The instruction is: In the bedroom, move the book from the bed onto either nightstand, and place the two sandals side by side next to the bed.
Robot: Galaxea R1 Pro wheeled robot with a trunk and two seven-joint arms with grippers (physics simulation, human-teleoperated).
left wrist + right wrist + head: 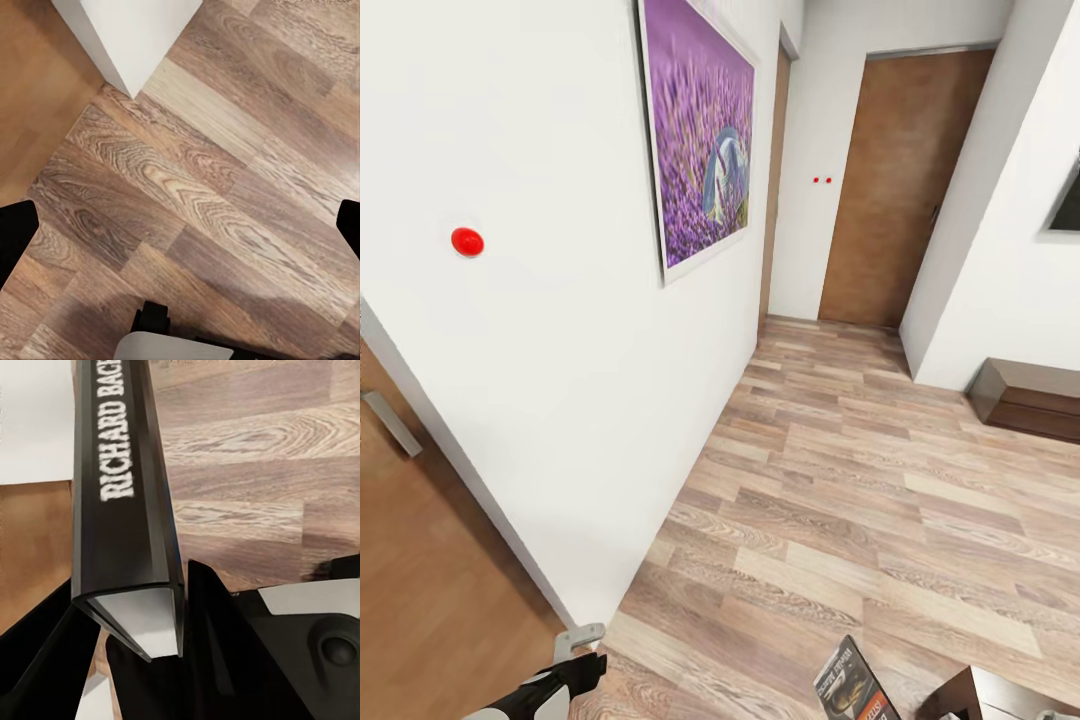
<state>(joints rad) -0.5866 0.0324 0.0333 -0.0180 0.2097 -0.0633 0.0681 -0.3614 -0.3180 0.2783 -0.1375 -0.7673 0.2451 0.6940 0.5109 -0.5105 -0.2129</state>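
Right gripper [131,622] fingers clamped on the book [124,502], spine up; left gripper [180,225] fingers apart above plank floor [225,187].

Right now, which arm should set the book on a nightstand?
Right. The right gripper is already clamped on the book, spine out between its fingers; the book's cover shows low in the head view. The left gripper is open over bare floor, holding nothing. No nightstand is clearly identifiable.
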